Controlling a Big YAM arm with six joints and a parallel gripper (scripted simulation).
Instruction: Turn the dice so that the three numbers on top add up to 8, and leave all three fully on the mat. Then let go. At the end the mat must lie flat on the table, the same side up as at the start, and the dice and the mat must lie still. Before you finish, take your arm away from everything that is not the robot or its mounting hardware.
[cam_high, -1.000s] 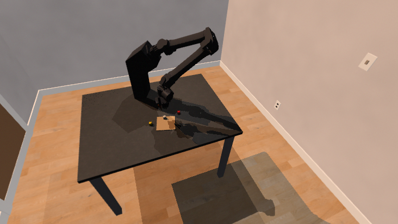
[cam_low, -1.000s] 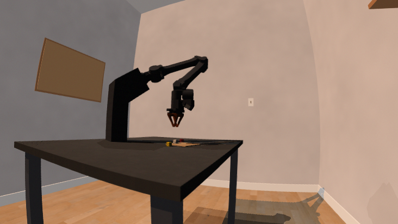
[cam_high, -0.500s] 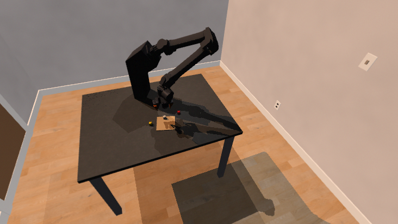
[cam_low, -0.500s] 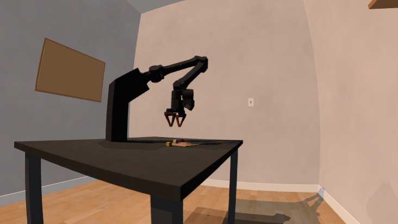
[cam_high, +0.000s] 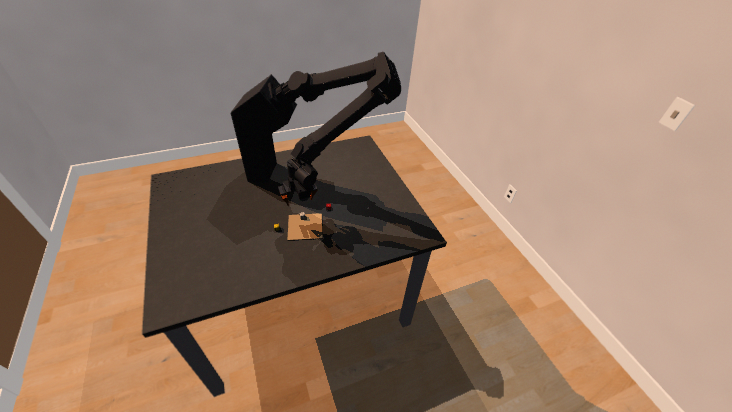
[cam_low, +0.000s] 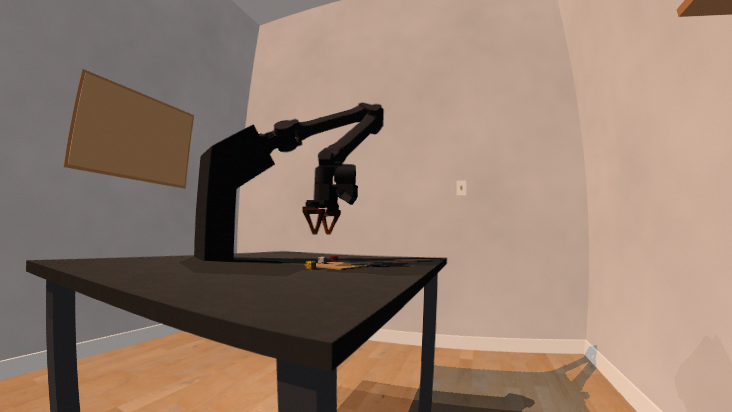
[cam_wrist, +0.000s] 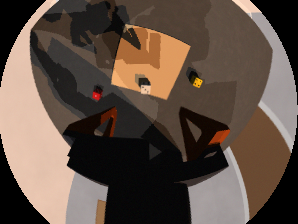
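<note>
Your gripper (cam_high: 298, 198) (cam_low: 321, 233) (cam_wrist: 147, 110): spread wide, nothing held, above the table | white die (cam_high: 302, 215) (cam_low: 321, 259) (cam_wrist: 145, 89): on the mat (cam_high: 299, 231) (cam_low: 335, 265) (cam_wrist: 172, 62), near its arm-side edge | red die (cam_high: 328, 206) (cam_low: 333, 257) (cam_wrist: 96, 95), yellow die (cam_high: 276, 226) (cam_low: 310, 265) (cam_wrist: 198, 82): off it, opposite sides | you likely reach outward and down, then sideways for either

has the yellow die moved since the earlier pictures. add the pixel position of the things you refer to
No, the yellow die (cam_high: 276, 226) (cam_low: 310, 264) (cam_wrist: 197, 81) sits in the same place, just off the same side of the mat (cam_high: 297, 232) (cam_low: 332, 265) (cam_wrist: 172, 65).
</note>
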